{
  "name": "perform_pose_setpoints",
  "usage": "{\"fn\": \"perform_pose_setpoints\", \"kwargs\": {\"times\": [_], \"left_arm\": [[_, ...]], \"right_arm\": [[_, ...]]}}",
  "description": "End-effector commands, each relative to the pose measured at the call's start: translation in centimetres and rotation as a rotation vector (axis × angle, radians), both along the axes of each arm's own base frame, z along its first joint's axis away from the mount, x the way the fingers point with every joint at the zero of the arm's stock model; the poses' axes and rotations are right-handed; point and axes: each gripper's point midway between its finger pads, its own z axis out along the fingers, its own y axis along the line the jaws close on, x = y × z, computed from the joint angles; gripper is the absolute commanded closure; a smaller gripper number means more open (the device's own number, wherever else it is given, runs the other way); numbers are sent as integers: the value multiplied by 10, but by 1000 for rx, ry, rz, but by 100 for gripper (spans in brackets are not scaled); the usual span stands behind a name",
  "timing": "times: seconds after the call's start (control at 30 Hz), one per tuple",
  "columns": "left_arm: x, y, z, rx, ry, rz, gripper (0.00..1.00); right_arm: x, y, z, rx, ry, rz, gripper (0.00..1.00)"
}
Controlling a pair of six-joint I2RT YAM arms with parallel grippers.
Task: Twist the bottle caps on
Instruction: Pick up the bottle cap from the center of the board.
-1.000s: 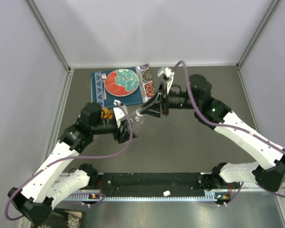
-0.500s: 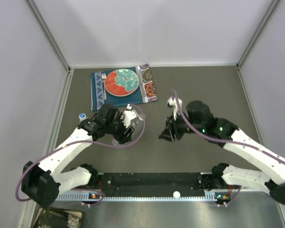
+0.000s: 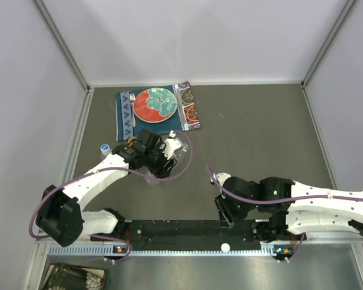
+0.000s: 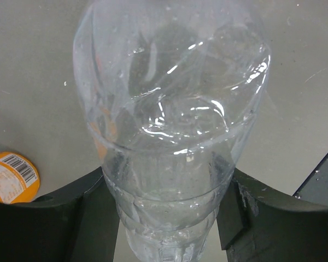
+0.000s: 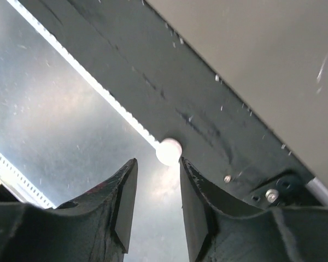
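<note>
My left gripper [image 3: 161, 162] is shut on a clear plastic bottle [image 3: 174, 152]. In the left wrist view that bottle [image 4: 172, 109] fills the frame, and both dark fingers [image 4: 93, 218] press on its ribbed sides. The squat orange bottle [image 3: 133, 142] stands just left of it, and its label shows at the lower left [image 4: 11, 177]. A white bottle cap [image 3: 225, 247] lies on the front rail. My right gripper [image 3: 224, 215] hangs low over that rail, open, with nothing between its fingers. The cap [image 5: 169, 152] sits just beyond its fingertips [image 5: 130, 169].
A red-and-teal plate [image 3: 154, 104] lies on a patterned mat [image 3: 124, 118] at the back left. A small round white-and-blue thing [image 3: 104, 147] rests near the left wall. The black base bar [image 3: 187, 228] and the toothed rail [image 5: 115, 109] run along the near edge.
My right arm has swung away from the bottle and down to the near edge, over the white cap, which rolled slightly right. My left arm lowered the bottle.
</note>
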Motion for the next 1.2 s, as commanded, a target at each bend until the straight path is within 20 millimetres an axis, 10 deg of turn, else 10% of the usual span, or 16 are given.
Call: {"fn": "perform_pose_setpoints", "kwargs": {"times": [0.0, 0.23, 1.17], "left_arm": [[15, -13, 26, -60, -82, 7, 68], [8, -14, 36, -86, -80, -6, 68], [11, -19, 60, -127, -112, -8, 67]], "right_arm": [[-26, -20, -20, -113, 76, -103, 65], [-59, -28, -54, -202, 103, -91, 67], [-80, -19, -117, -234, 111, -49, 78]]}}
